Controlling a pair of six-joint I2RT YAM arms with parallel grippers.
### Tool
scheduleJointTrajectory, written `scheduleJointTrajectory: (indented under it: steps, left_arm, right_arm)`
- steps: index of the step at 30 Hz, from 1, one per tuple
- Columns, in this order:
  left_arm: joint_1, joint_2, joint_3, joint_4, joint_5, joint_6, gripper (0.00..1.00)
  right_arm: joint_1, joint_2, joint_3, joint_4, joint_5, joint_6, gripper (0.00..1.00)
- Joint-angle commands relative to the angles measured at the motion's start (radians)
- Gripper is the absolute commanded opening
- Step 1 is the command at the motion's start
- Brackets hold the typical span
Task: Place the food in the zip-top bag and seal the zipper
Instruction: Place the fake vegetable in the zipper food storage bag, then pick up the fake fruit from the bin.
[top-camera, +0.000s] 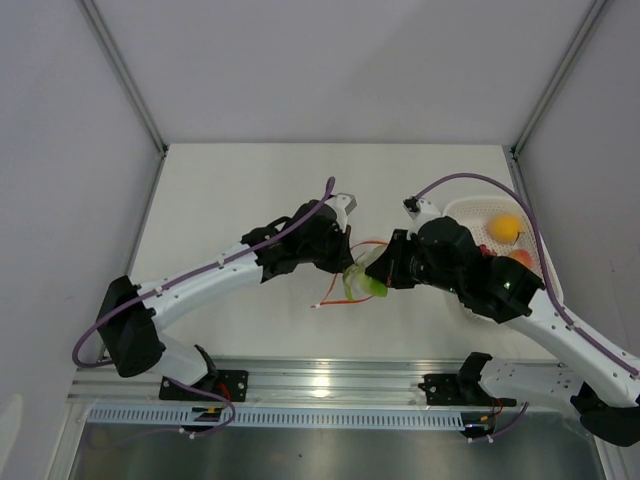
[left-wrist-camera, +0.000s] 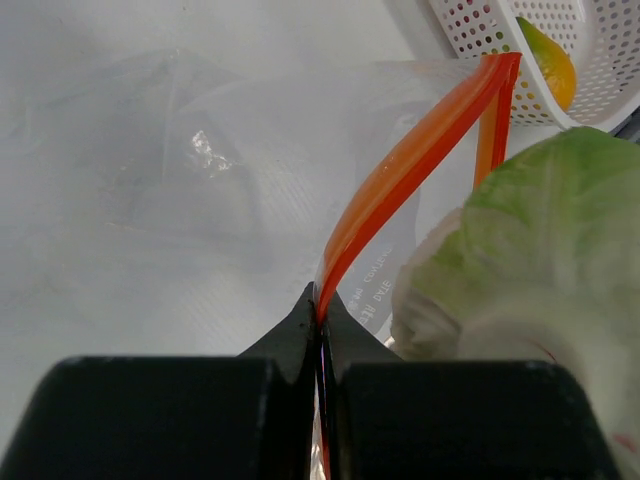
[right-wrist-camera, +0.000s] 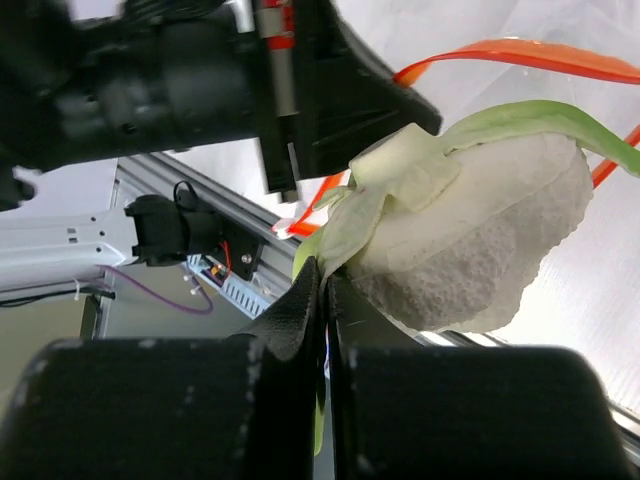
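Observation:
My left gripper (left-wrist-camera: 320, 305) is shut on the red-orange zipper strip (left-wrist-camera: 410, 165) of the clear zip-top bag (left-wrist-camera: 200, 190) and holds the mouth up. In the top view the left gripper (top-camera: 343, 262) and the right gripper (top-camera: 385, 272) meet over the bag (top-camera: 350, 275) at the table's middle. My right gripper (right-wrist-camera: 326, 280) is shut on a green leaf of the white-green vegetable piece (right-wrist-camera: 480, 240), which hangs at the bag's mouth; it also shows in the left wrist view (left-wrist-camera: 530, 250). An orange-yellow round fruit (top-camera: 504, 229) and a red piece (top-camera: 519, 259) lie in the basket.
The white perforated basket (top-camera: 462, 212) stands at the right, partly under my right arm; its corner shows in the left wrist view (left-wrist-camera: 480, 35). The aluminium rail (top-camera: 330, 380) runs along the near edge. Grey walls close in the table at both sides.

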Motion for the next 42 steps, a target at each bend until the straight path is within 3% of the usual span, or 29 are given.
scheduleJointTrajectory:
  steps: [1,10,14,17,18,19,20,22,25,37,42]
  left_arm:
    - [0.005,-0.086,-0.016,0.013,0.029,-0.003,0.00]
    - [0.005,-0.167,-0.057,0.085,0.150,-0.052,0.01]
    - [0.005,-0.163,-0.065,0.096,0.175,-0.065,0.01]
    - [0.005,-0.167,-0.079,0.114,0.190,-0.075,0.01]
    - [0.005,-0.167,-0.082,0.119,0.192,-0.078,0.01]
    - [0.005,-0.170,-0.085,0.120,0.190,-0.080,0.01]
    - [0.005,-0.172,-0.090,0.120,0.188,-0.080,0.01]
    - [0.005,-0.172,-0.093,0.117,0.184,-0.080,0.01]
    - [0.005,-0.180,-0.105,0.120,0.172,-0.085,0.01]
    - [0.005,-0.218,-0.124,0.146,0.112,-0.112,0.00]
    - [0.005,-0.218,-0.105,0.096,0.034,-0.077,0.01]
  right_arm:
    - [0.007,-0.013,-0.020,0.090,0.056,0.014,0.00]
    - [0.007,-0.004,-0.161,0.227,0.006,-0.028,0.00]
    - [0.014,0.032,-0.168,0.276,-0.088,-0.068,0.00]
    - [0.030,0.072,-0.154,0.249,-0.071,-0.082,0.02]
    - [0.030,0.077,-0.154,0.241,-0.061,-0.083,0.10]
    - [0.031,0.076,-0.154,0.229,-0.053,-0.077,0.24]
    - [0.030,0.065,-0.155,0.224,-0.042,-0.075,0.49]
    - [0.031,0.046,-0.157,0.210,-0.005,-0.074,0.69]
    - [0.030,0.013,-0.132,0.155,0.041,-0.078,0.80]
    - [0.001,-0.052,0.022,-0.070,0.206,-0.039,0.80]
    - [-0.172,-0.070,0.098,-0.221,0.262,-0.057,0.80]
